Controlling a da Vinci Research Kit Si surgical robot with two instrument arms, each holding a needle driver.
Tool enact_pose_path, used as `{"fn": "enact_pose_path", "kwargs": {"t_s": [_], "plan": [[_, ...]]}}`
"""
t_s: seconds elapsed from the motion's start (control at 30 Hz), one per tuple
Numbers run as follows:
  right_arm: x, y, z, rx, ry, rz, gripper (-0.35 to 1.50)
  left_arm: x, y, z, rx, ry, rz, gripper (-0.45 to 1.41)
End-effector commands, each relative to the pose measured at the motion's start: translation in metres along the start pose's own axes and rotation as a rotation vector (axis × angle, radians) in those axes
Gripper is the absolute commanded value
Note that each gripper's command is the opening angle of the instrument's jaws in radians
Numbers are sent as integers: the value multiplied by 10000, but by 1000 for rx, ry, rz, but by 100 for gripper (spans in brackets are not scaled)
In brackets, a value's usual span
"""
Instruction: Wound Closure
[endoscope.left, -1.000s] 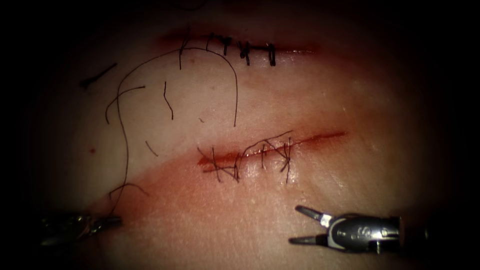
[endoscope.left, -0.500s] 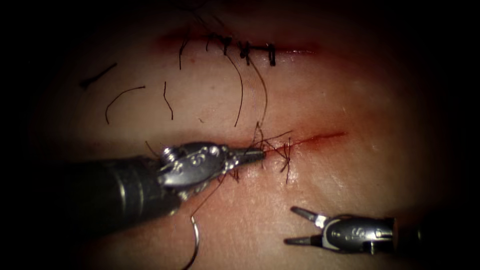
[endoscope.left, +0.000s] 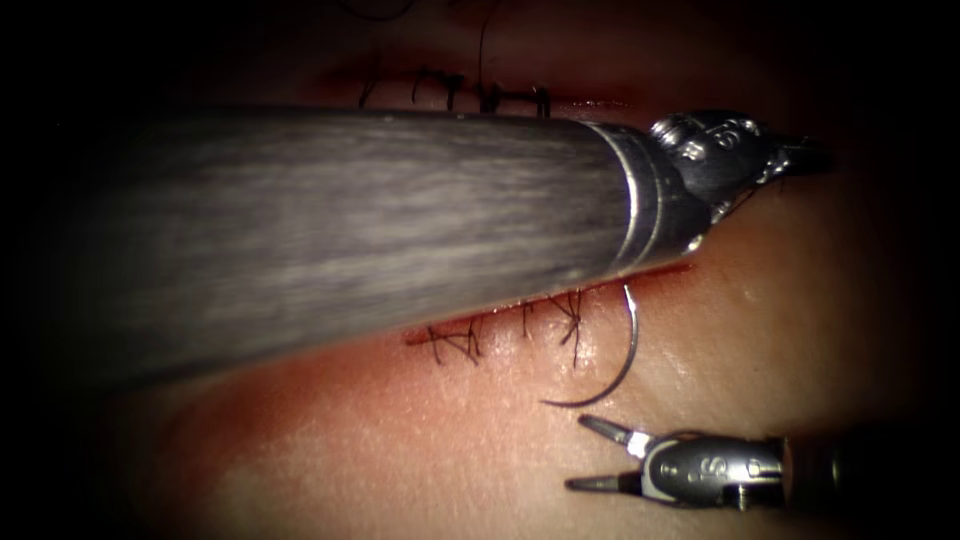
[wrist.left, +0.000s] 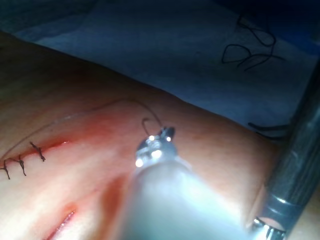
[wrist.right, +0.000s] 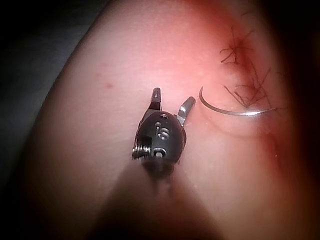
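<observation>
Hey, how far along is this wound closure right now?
Done: stitches cross most of the near cut. In hand: left tool holds thread; right tool is open, empty; the needle lies loose beside it. Left: the cut's right end looks unstitched.

Your left tool reaches across the tissue from the left, shaft over most of the cut, tip past its right end w/ thread at the tip. Needle hangs free just below the cut's right part, beside the stitches. Your right tool sits below the needle, near its tip, jaws apart, holding nothing.
</observation>
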Motion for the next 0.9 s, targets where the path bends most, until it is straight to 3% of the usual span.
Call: {"fn": "enact_pose_path", "kwargs": {"t_s": [0.03,0.23,0.27,0.3,0.33,0.37,0.53,0.57,0.9], "plan": [[-3,-10,3,4,1,10,141,1,-9,15,-3,2,3,-45],[0,-15,-7,17,-10,24,143,6,-35,32,3,4,3,-45],[1,-18,-15,40,-35,26,143,6,-44,37,17,-8,3,7],[2,-20,-22,57,-57,28,140,6,-54,40,30,-39,2,93],[3,-21,-26,63,-64,27,140,5,-58,41,42,-55,2,113],[3,-21,-28,64,-64,27,140,5,-61,40,57,-72,2,121],[4,-24,-32,65,-63,32,138,-6,-68,20,52,-137,19,131],[5,-24,-32,65,-63,32,140,-15,-71,5,70,-159,50,133],[33,-9,-56,86,-67,54,134,-72,-94,-66,109,-234,157,125]]}}
